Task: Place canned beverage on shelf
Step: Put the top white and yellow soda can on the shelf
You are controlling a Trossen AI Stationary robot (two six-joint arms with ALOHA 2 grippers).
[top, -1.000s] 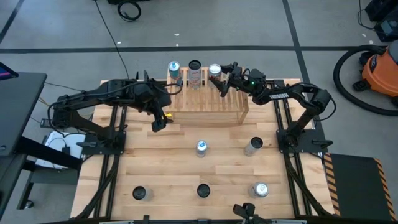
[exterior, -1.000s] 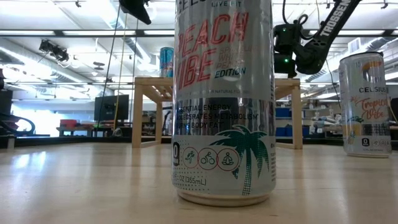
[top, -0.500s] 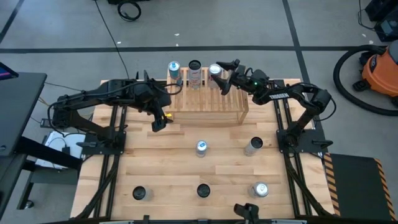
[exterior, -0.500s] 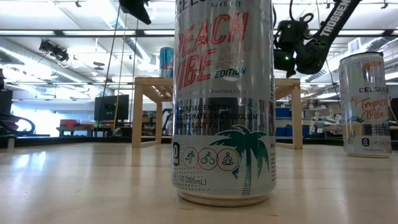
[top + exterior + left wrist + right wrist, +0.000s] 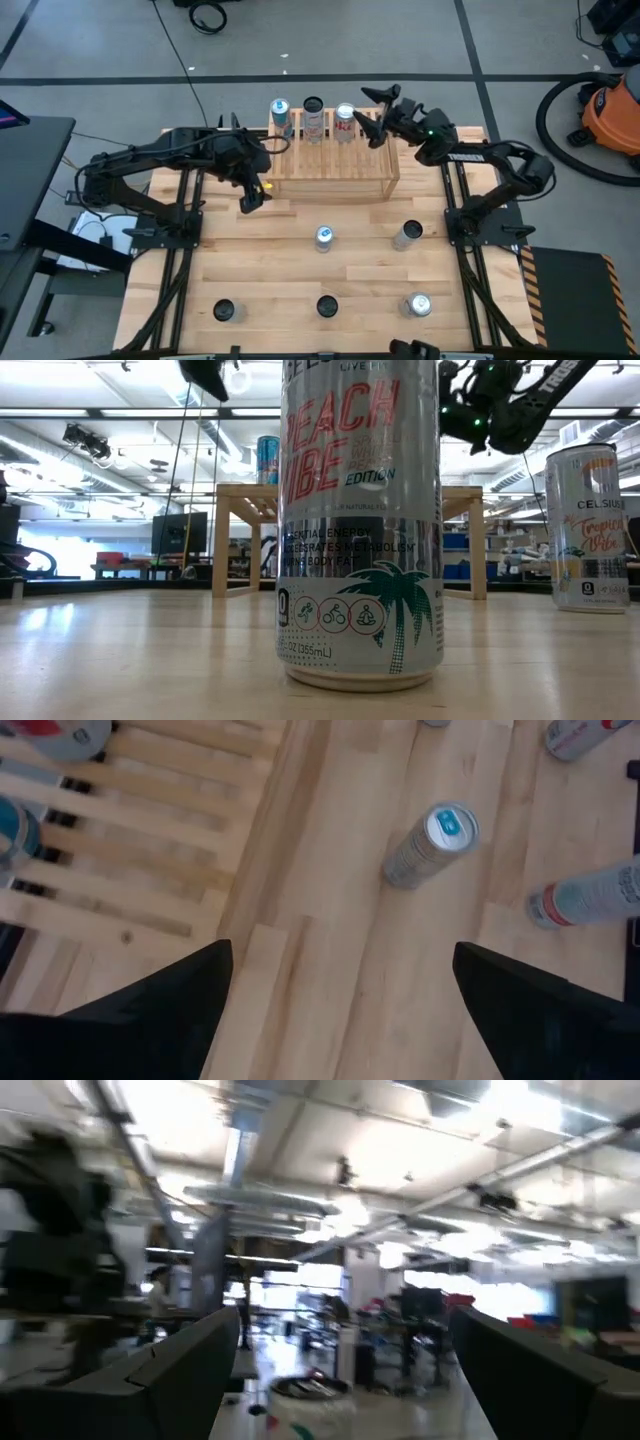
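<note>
Shelf stands at the far middle of the table. Three cans stand upright in a row along its far edge: a blue can, a dark-topped can and a red-lettered can.

Right gripper is raised over the shelf's far right end, just beside the red-lettered can and apart from it; fingers spread, nothing between them.

Left gripper hangs over the table near the shelf's left end, fingers spread wide, holding nothing.

Five more cans stand on the near table in two rows. In the low view one of them fills the foreground.
</note>
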